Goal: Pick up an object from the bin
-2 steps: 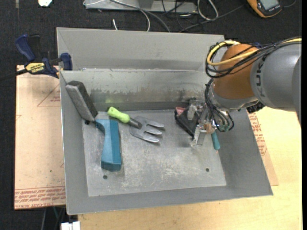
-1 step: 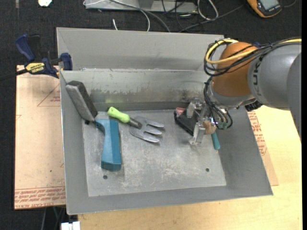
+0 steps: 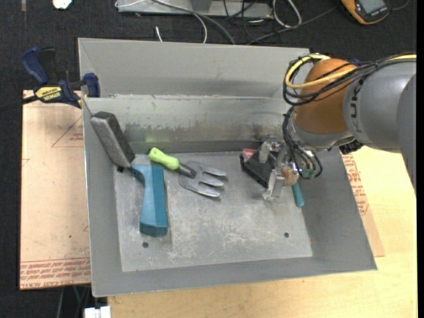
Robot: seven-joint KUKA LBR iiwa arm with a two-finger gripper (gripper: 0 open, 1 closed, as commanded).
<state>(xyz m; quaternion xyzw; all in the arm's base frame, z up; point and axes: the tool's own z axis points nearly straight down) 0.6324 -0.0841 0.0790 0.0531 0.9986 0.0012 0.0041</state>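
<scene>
Right of the green-handled fork (image 3: pixel 197 173), the gripper (image 3: pixel 275 183) sits low beside a small black thing (image 3: pixel 255 169) with a pink end; whether it is open or closed, I cannot tell.

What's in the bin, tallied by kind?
Long-handled scraper, blue plastic handle, grey head: 1
Small hand fork, green handle, grey metal tines: 1
Small black block with a pink bit, beside the tool: 1
Slim teal stick, partly under the tool, kind unclear: 1
Total: 4
</scene>
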